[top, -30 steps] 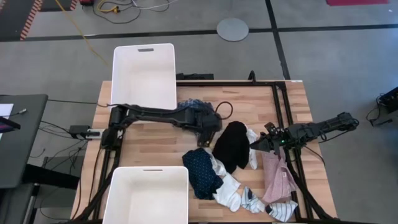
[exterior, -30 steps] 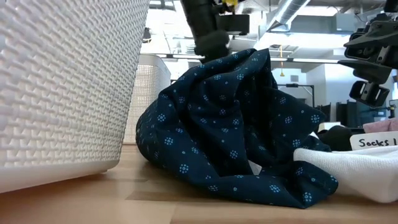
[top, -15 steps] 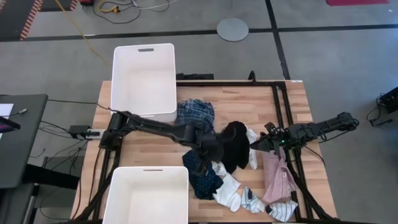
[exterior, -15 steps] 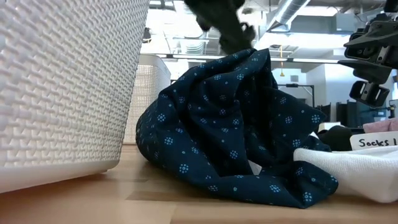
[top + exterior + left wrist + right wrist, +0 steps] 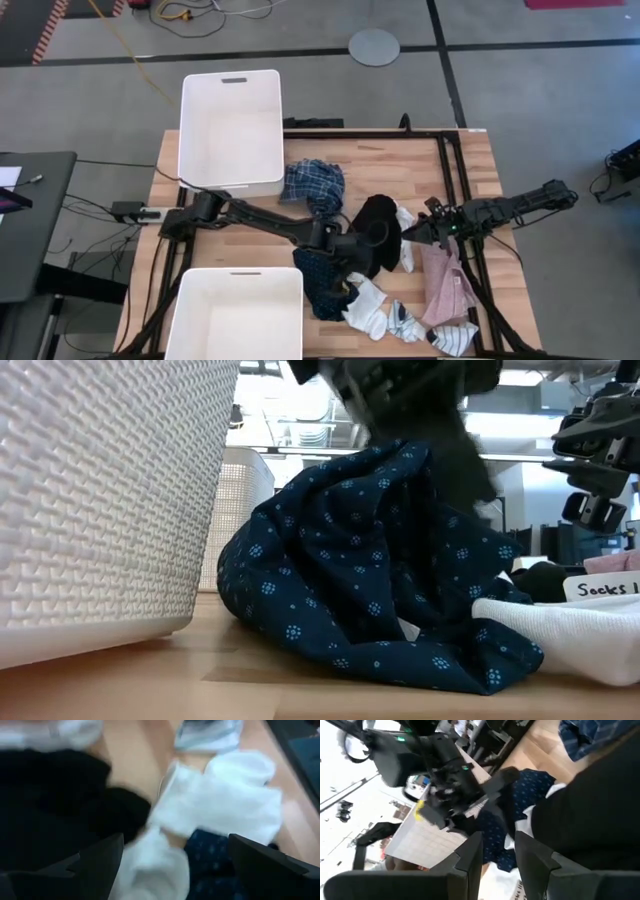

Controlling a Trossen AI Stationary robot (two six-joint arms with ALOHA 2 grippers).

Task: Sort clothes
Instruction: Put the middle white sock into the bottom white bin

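Low view: "Socks" label (image 5: 600, 589) on white sock (image 5: 560, 632); left claw (image 5: 372, 236) spread, right claw (image 5: 408, 234) unclear.

— Colour of both arms?
— Dark, near black, built of slim jointed segments; the left tool (image 5: 372, 240) with two broad matte black fingers (image 5: 95, 865).
— Markings?
— Small green light by the right tool (image 5: 408, 233); yellow patch on the left wrist.

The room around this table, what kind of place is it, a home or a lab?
Probably a robotics lab or workshop, not a home. The wooden table stands on a concrete floor marked with tape lines, loose cables lie across it, and the low view shows exposed ceiling ducts.
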